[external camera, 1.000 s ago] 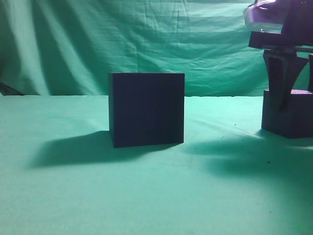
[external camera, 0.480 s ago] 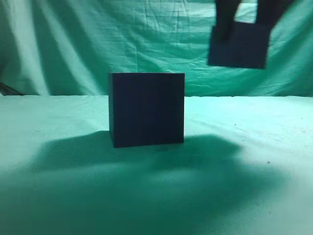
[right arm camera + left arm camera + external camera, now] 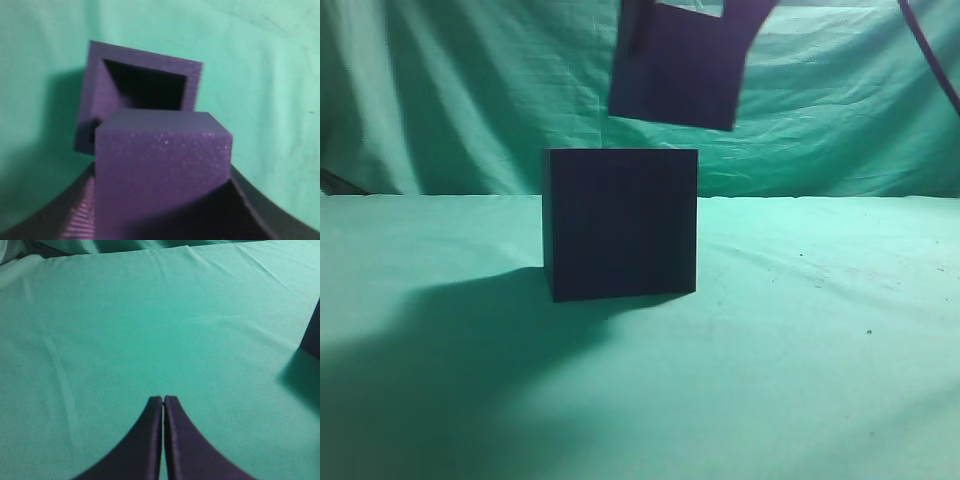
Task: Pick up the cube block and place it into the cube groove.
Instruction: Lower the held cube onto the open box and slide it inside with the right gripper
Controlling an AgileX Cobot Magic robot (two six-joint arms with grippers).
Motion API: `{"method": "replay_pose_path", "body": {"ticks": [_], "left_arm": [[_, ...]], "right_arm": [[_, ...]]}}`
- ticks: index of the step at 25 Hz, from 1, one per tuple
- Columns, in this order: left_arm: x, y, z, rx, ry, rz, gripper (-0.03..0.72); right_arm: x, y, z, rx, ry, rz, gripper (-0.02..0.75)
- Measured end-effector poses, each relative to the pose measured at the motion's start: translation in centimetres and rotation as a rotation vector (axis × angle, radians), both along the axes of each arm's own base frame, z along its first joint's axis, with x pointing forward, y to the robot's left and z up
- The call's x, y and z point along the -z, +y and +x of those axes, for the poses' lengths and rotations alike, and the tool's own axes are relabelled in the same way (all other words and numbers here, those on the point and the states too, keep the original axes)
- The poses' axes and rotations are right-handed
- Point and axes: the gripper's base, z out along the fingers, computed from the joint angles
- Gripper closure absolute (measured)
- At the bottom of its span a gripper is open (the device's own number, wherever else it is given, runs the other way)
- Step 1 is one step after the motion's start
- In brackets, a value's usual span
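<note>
Green cloth (image 3: 800,380) below — right fingers (image 3: 75,210) clamp cube block (image 3: 675,70) above cube groove (image 3: 620,225); left fingers (image 3: 163,410) together.

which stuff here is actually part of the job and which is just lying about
Part of the job:
- cube block, held in the right pincer, in the air
- cube groove, the open-topped box on the cloth, below the block

Just there:
- left pincer, shut, holding nothing
- green cloth over the table and behind
- nothing else visible
</note>
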Motion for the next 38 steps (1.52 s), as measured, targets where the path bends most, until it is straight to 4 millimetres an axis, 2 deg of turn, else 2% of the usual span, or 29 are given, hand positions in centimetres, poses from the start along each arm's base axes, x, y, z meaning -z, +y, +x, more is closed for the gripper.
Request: {"method": "replay_pose_path", "body": {"ticks": [6, 14, 22, 38], "left_arm": [[0.0, 0.0, 0.0, 0.000, 0.000, 0.000, 0.688], [0.0, 0.0, 0.0, 0.000, 0.000, 0.000, 0.688], [0.0, 0.0, 0.0, 0.000, 0.000, 0.000, 0.688], [0.0, 0.0, 0.0, 0.000, 0.000, 0.000, 0.688]], "right_arm": [[-0.3, 1.6, -0.5, 0.052, -0.039, 0.078, 0.305], [-0.3, 1.7, -0.1, 0.142, -0.060, 0.105, 0.305], [1.7, 2.5, 0.8, 0.148, -0.046, 0.077, 0.305], [1.7, 2.3, 0.7, 0.131, -0.032, 0.049, 0.305]]}}
